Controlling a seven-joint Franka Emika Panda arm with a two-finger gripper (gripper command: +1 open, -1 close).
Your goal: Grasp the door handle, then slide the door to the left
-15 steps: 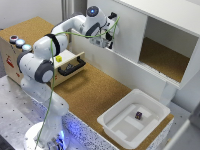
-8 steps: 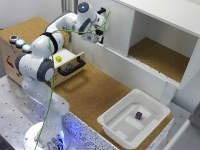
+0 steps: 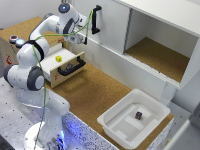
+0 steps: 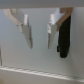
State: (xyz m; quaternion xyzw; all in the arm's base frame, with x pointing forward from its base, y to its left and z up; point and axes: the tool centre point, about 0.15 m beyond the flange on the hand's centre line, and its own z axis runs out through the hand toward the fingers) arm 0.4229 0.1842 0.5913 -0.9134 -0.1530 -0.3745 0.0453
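Note:
The white door point(image 3: 112, 30) stands at the cabinet's left part in the exterior view, and the cork-floored compartment point(image 3: 160, 55) to its right is open. The black vertical door handle point(image 3: 96, 20) is fixed to the door. My gripper point(image 3: 84, 36) is open and empty, a little to the exterior view's left of the handle and off it. In the wrist view the gripper point(image 4: 39, 32) faces the white door point(image 4: 40, 55) with nothing between its fingers point(image 4: 52, 31). The handle point(image 4: 63, 37) lies just outside one finger.
A light-wood drawer box point(image 3: 62, 67) with a wide black handle point(image 3: 71, 66) sits below the arm, a small yellow object point(image 3: 58, 58) on top. A white tub point(image 3: 120, 131) at the front right holds a small dark cube point(image 3: 138, 115). A box with buttons point(image 3: 15, 40) stands at the left.
The door and its handle slid towards the exterior view's left, widening the opening. The gripper has since come off the handle and drawn back to the left.

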